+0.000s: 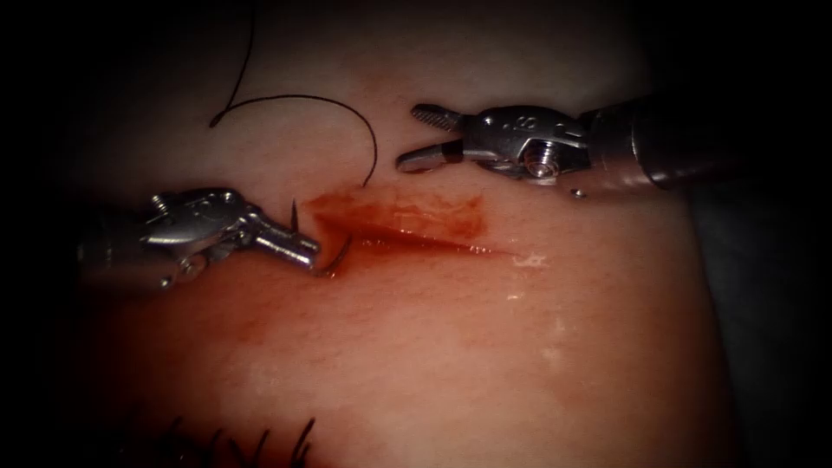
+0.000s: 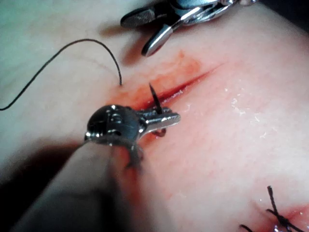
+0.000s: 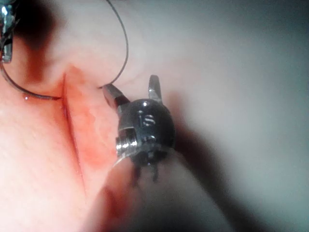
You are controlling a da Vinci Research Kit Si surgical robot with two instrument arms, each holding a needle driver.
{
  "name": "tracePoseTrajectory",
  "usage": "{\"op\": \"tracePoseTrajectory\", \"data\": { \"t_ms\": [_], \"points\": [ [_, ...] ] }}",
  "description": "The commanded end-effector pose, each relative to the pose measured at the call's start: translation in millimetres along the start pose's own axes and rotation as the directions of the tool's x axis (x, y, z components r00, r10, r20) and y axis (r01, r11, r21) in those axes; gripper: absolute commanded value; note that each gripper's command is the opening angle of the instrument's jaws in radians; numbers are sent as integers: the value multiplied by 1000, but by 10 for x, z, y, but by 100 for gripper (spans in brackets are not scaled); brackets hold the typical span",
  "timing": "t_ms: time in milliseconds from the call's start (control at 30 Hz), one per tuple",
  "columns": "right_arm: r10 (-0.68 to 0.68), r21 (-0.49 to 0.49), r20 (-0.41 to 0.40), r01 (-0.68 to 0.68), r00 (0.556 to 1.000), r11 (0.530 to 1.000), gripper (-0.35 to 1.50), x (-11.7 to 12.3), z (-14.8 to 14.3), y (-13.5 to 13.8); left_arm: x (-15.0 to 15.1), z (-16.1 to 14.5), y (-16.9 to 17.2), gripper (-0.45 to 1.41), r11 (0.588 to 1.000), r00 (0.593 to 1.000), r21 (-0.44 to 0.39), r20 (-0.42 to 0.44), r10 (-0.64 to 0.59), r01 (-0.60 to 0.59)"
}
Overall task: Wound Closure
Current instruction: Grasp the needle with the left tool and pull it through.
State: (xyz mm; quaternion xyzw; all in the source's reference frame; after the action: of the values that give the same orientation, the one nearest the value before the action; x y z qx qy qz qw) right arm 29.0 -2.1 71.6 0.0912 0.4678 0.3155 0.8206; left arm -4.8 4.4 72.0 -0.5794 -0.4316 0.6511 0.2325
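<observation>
A: Where is the needle (image 1: 334, 258) now?

B: At the left end of the cut (image 1: 416, 238). The left tool (image 1: 305, 251) has its jaws pinched on it, somewhere along the middle of the curve as far as I can judge. One sharp end stands up just above the jaws; the rest curves down under them toward the tissue (image 1: 433, 347). Whether the lower end is in the tissue, I cannot tell.

A: And the right tool (image 1: 414, 137)?

B: Jaws spread, holding nothing. It hangs over the tissue beyond the cut's far edge, near the middle of the cut's length, well apart from the needle.

A: So which arm is nearer?

B: The left, plainly; it already has the needle. From the right tool the needle lies to the left and toward the viewer, across the cut.

A: The thread (image 1: 364, 130)?

B: It rises from the tissue beside the cut's left end, arcs up and away to the left, passing just beside the right tool's open tips without touching them.

A: Anything else?

B: Red fluid (image 1: 407, 215) stains the cut's far edge, and dark thread ends (image 1: 260, 446) from other stitches lie along the near border.
</observation>
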Motion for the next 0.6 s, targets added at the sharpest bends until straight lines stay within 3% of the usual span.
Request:
{"op": "tracePoseTrajectory", "data": {
  "t_ms": [33,133,200,367,533,600],
  "points": [
    [24,7,10,-24,1000,1000,86,-4,9,-2,-1,4,-4,-45,1000,1000,-5,-1,-4,4],
    [51,10,19,-51,999,999,84,-6,10,-3,2,3,3,-45,999,999,-14,-4,36,-36],
    [108,10,20,-109,994,994,64,-6,9,-4,12,1,17,-45,993,992,-9,-31,121,-121],
    [178,12,22,-178,984,984,56,-7,9,-4,26,1,38,-45,967,965,-3,-66,254,-255],
    [274,12,26,-274,961,962,53,-8,9,-5,49,-1,53,-45,903,899,38,-88,429,-427],
    [314,12,27,-314,949,949,53,-8,9,-5,62,-4,56,-45,854,848,74,-102,520,-515]
  ]
}}
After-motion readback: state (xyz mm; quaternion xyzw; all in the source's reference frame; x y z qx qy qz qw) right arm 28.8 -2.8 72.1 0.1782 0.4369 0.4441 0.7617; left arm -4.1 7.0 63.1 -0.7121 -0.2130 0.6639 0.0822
